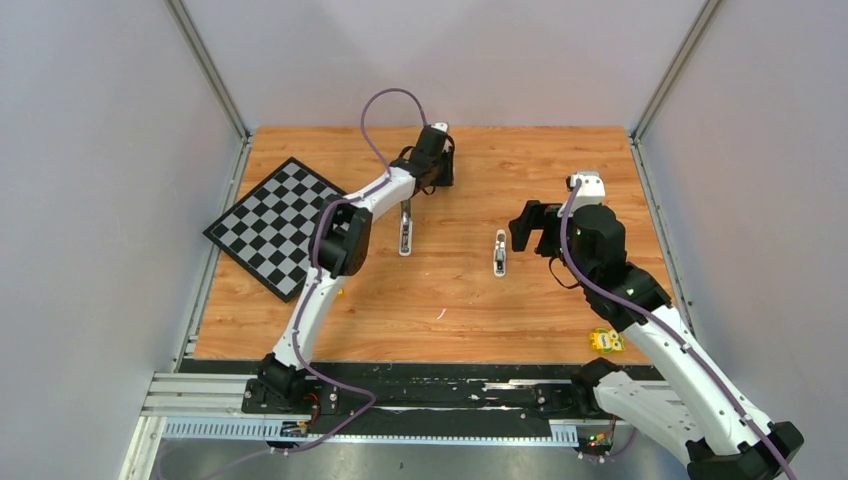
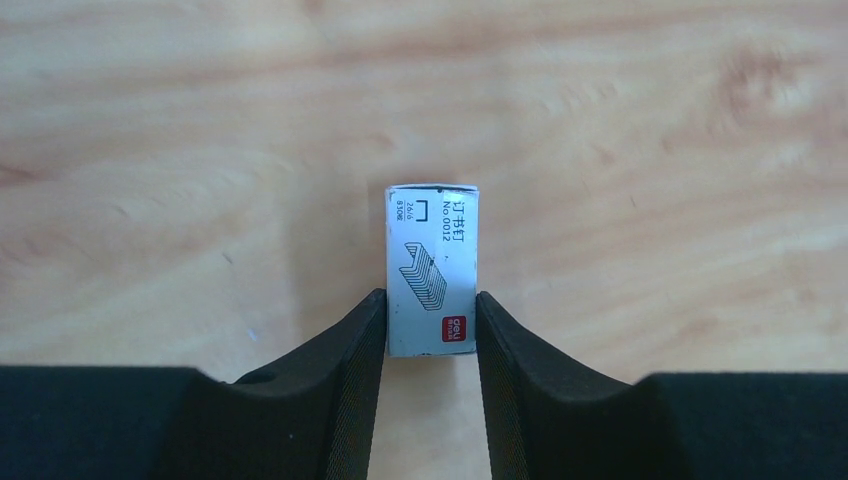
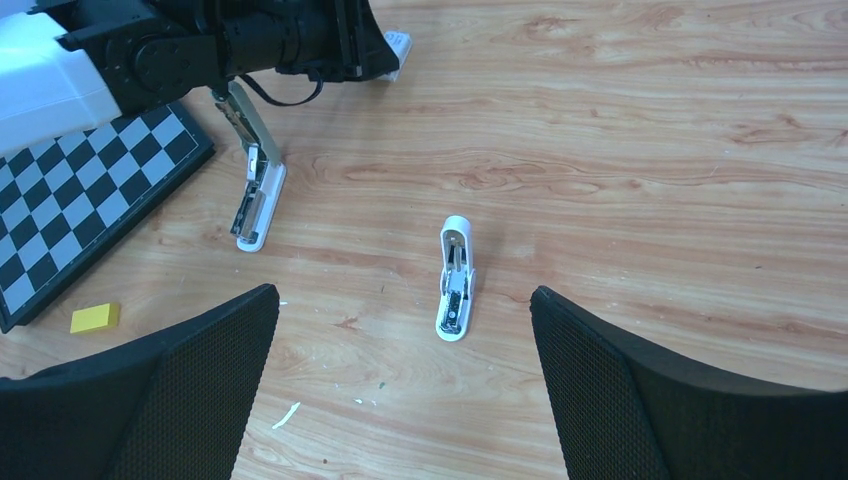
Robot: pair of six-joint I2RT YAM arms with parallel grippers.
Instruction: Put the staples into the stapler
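My left gripper (image 2: pixel 430 300) is at the back of the table (image 1: pixel 440 165), shut on the sides of a small white box (image 2: pixel 432 270) printed with a drawing of staples. The box rests on the wood and also shows in the right wrist view (image 3: pixel 398 42). The staples themselves are hidden. A slim grey stapler (image 1: pixel 405 230) lies open beside the left arm, its top arm raised (image 3: pixel 255 190). A second, smaller white stapler-like piece (image 1: pixel 500 252) with a metal channel (image 3: pixel 455 285) lies mid-table. My right gripper (image 1: pixel 530 225) hovers open and empty (image 3: pixel 405 292) just right of it.
A chessboard (image 1: pixel 275 225) lies at the left edge of the wooden table (image 1: pixel 560 160). A small yellow block (image 3: pixel 95 318) sits in front of it. A yellow packet (image 1: pixel 605 340) lies near the right arm's base. White scraps (image 3: pixel 287 415) dot the wood.
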